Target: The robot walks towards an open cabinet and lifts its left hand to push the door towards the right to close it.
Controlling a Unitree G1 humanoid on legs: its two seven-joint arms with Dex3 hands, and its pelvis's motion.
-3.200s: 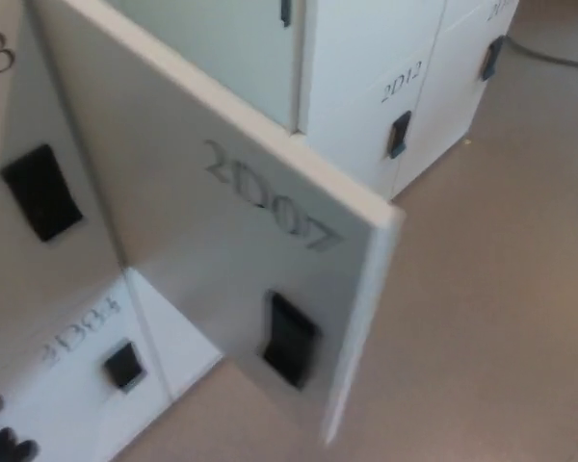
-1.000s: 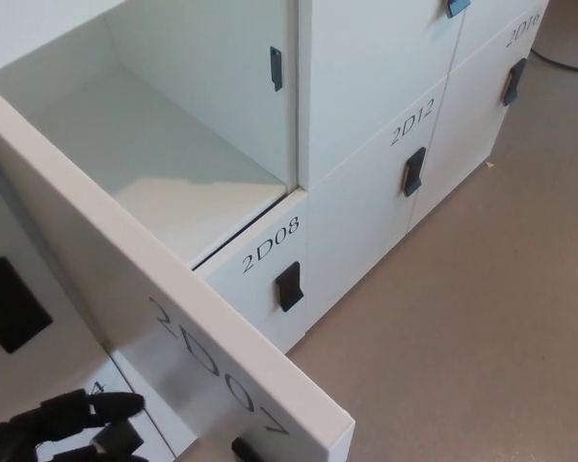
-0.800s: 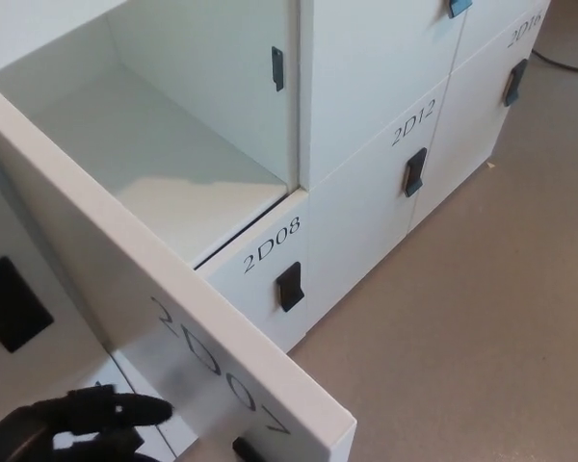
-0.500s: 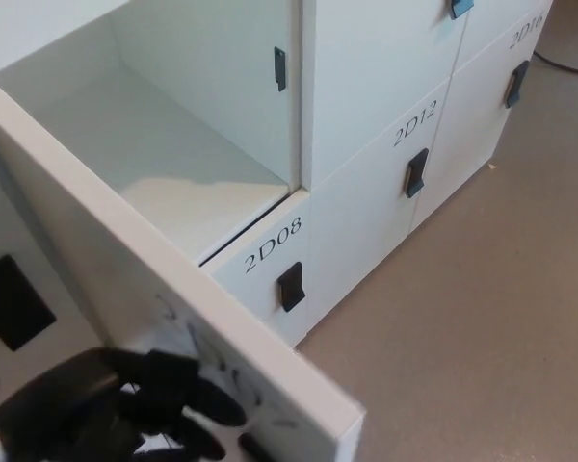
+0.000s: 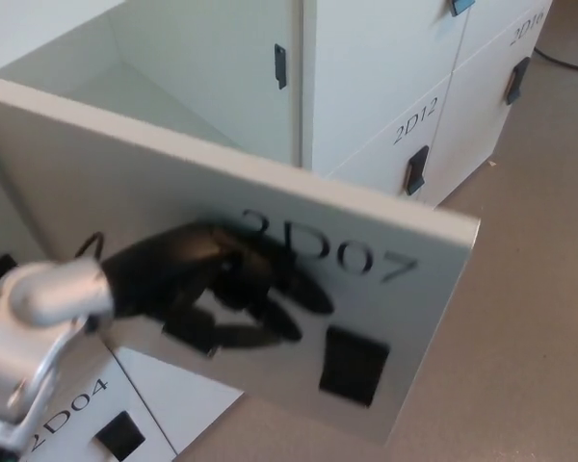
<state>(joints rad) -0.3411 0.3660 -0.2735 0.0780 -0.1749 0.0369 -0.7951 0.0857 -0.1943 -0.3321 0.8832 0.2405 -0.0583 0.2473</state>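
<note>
Left hand (image 5: 207, 284), fingers (image 5: 289, 294) spread apart and holding nothing, lies flat against the outer face of the door (image 5: 96, 183), just left of the label "2D07" (image 5: 332, 252) and above-left of the black handle (image 5: 354, 364). The door stands partly open across the cabinet (image 5: 366, 67) opening, its free edge pointing right. Behind it lies the compartment (image 5: 173, 58). Door "2D12" (image 5: 414, 120) sits shut at right; "2D04" (image 5: 67, 414) at lower left. Floor (image 5: 530, 318) at right.

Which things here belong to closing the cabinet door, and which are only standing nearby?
Belonging to the job:
- left hand, pressed flat on the door
- door 2D07, partly swung
- open compartment

Only nearby:
- door 2D12
- door 2D04
- floor
</note>
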